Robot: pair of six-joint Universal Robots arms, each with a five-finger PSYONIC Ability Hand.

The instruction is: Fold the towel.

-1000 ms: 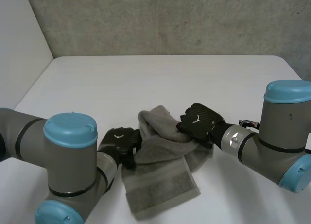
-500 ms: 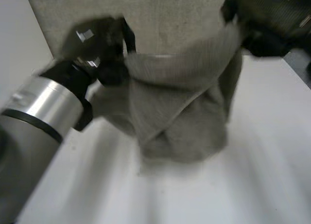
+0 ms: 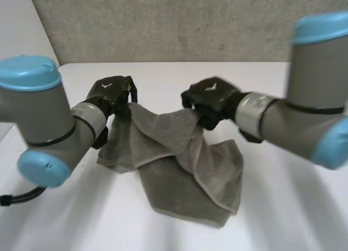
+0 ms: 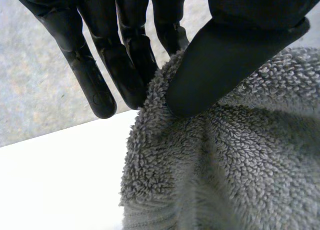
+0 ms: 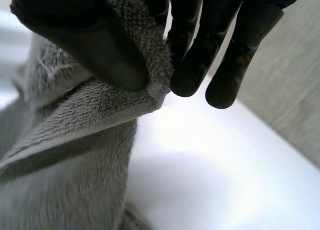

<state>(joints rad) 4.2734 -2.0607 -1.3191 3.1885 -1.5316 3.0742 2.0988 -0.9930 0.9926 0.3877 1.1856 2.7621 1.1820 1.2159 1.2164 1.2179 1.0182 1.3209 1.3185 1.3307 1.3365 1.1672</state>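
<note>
white table runs back to a rough grey wall in the head view. above the table the left hand and the right hand are raised at about the same height, near each other but apart. each is clamped on the upper edge of the grey terry-cloth towel, at or close to a corner. the cloth sags between them and hangs below both hands, its lower part hanging spread out. holding it high by two points looks meant to let it drop open before a fold is laid. it is creased and partly doubled over, so i judge the fold not yet begun. both forearms reach inward from the sides, backs of the hands turned up.

in the left wrist view, the left hand's thumb presses the towel's edge against the straight fingers, a pinch right at the fingertips. the towel falls away under the palm, with table and wall beyond.

in the right wrist view, the right hand's thumb pins a doubled corner of towel against the nearest fingers. the other fingers beside the pinch stand free. the cloth hangs beneath the palm toward the table.
</note>
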